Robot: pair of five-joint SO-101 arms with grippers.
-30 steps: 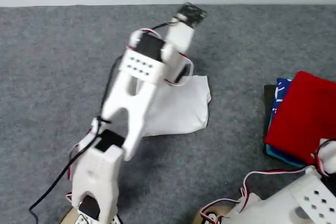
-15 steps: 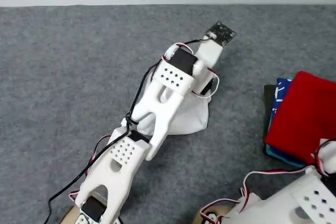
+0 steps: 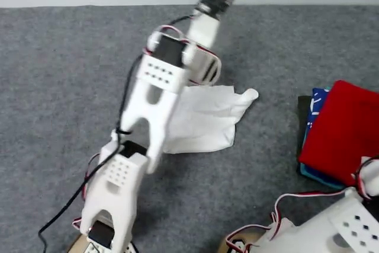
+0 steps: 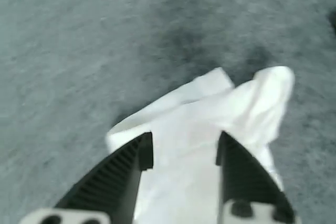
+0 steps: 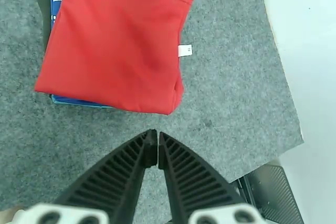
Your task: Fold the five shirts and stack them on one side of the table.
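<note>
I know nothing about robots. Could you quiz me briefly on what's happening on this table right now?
1. True or false: the right gripper is shut, with nothing in it.
2. Which colour of shirt lies on top of the stack? A red, B yellow, C green.
3. Fill in: the left gripper is open, its fingers above a crumpled ____ shirt.
Key: 1 true. 2 A, the red shirt. 3 white, the white shirt.

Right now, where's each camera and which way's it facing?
High view: fixed overhead, looking down at the grey felt mat, left arm and right arm.
Left wrist view: wrist-mounted, facing down past open left gripper at the crumpled white shirt.
Right wrist view: wrist-mounted, facing down past shut right gripper at the folded red shirt.
Shared: high view shows both shirts too.
</note>
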